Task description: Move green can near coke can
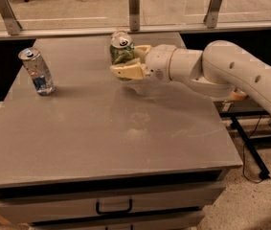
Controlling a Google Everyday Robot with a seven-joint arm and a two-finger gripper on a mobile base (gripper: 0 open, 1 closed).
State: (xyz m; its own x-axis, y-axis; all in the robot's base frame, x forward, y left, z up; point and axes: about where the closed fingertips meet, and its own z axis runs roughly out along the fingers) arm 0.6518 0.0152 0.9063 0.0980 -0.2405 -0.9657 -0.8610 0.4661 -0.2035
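The green can (121,51), with a mottled green label and a silver top, is held in my gripper (127,60) above the far middle of the grey table (101,138). The gripper is shut on it, with one cream finger (128,72) across the can's near side and the other behind it at the right. My white arm (211,68) reaches in from the right. The coke can does not show; the green can and gripper cover the spot at the table's far edge where it stood.
A slim silver-and-blue can (37,72) stands tilted at the table's far left. A low wall with metal posts (134,7) runs behind the table. A drawer with a black handle (113,207) is below the front edge.
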